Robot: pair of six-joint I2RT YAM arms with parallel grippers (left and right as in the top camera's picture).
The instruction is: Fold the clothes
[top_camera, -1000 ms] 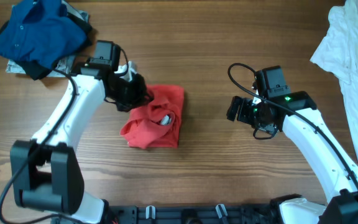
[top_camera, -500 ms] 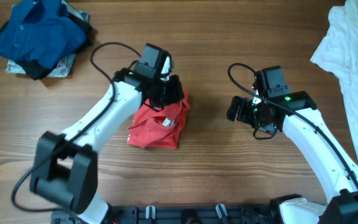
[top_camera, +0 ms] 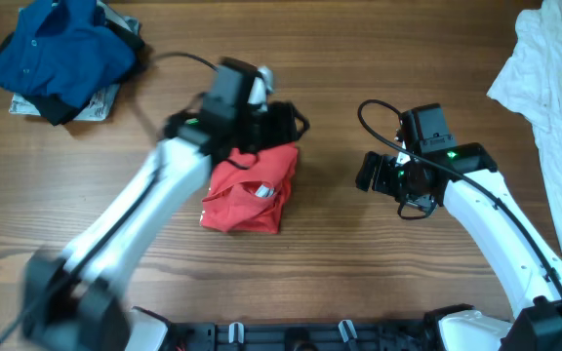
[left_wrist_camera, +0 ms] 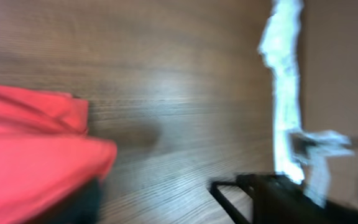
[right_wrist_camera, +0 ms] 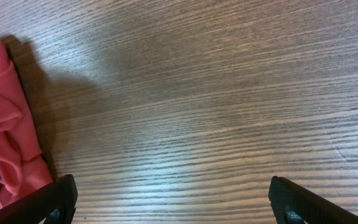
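Observation:
The red T-shirt lies bunched in a rough folded rectangle at mid-table, a white label showing on top. My left gripper, blurred by motion, is at the shirt's far right corner. In the left wrist view its jaws stand wide apart over bare wood, with the red cloth beside the left finger and nothing between them. My right gripper hovers open to the right of the shirt, its fingertips wide apart, the red cloth at the view's left edge. A blue collared shirt sits far left and a white garment far right.
The blue shirt rests on a dark and patterned cloth. The white garment runs down the table's right edge. A black rail lines the front edge. Bare wood lies between the two arms.
The left arm swept right across the red T-shirt, carrying cloth over it, then its jaws opened and let go at the far right corner. The right arm stayed still.

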